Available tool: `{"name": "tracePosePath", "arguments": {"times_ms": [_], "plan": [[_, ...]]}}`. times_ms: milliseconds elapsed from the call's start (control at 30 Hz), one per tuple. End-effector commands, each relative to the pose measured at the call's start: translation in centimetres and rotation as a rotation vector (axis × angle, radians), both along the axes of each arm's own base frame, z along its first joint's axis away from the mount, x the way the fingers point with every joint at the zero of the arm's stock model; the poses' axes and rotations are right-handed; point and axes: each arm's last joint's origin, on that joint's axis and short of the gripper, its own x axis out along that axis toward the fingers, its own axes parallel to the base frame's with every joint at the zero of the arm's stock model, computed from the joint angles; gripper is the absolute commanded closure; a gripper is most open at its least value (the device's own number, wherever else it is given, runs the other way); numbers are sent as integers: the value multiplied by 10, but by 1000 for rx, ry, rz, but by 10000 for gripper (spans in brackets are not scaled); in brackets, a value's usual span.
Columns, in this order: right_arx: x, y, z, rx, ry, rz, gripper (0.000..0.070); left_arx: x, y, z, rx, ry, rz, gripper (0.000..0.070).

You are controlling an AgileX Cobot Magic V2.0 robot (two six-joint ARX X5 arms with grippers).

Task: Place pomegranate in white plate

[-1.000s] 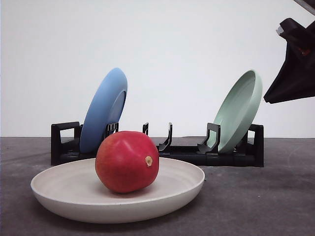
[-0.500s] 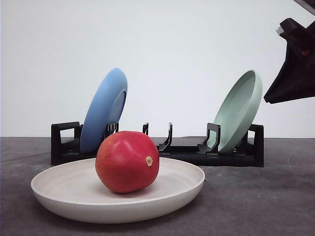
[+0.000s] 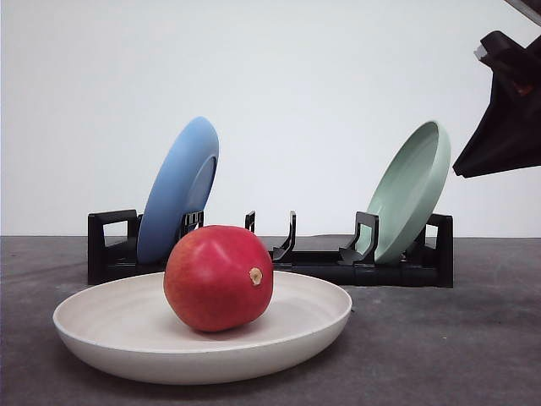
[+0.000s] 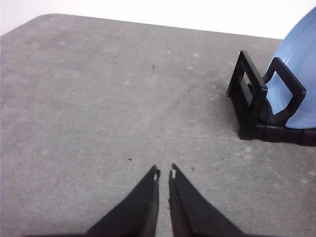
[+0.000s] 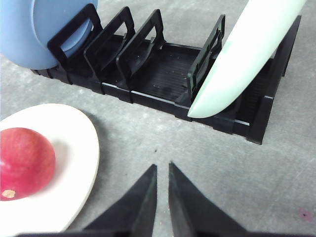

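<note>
Grey table [image 3: 439, 355] carried the shallow off-white plate [image 3: 101, 338] at lower left, glossy red pomegranate [image 3: 218, 277] resting inside. Both tools [image 4: 164, 174] [image 5: 162, 167] sat clenched, empty. Any table jolt could roll the fruit out.

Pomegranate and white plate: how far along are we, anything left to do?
Done, by the look of it: the pomegranate rests inside the white plate, touched by nothing. In hand: nothing; the left gripper and right gripper are both shut and empty over bare table. Nothing looks left.
</note>
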Motion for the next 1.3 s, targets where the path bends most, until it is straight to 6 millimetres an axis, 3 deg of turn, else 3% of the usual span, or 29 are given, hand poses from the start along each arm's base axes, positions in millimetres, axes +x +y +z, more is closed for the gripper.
{"name": "tracePosePath", "arguments": {"times_ms": [0, 767, 967, 1267], "plan": [[1, 1, 0, 2, -6, 4, 663, 1, 0, -4, 35, -8, -10, 683], [-1, 0, 3, -13, -32, 12, 663, 4, 0, -6, 19, -59, -8, 683], [-31, -15, 8, -200, -180, -6, 663, 4, 0, -6, 19, -59, -8, 683], [-71, -47, -26, -230, -348, -318, 663, 4, 0, -6, 19, -59, -8, 683]]}}
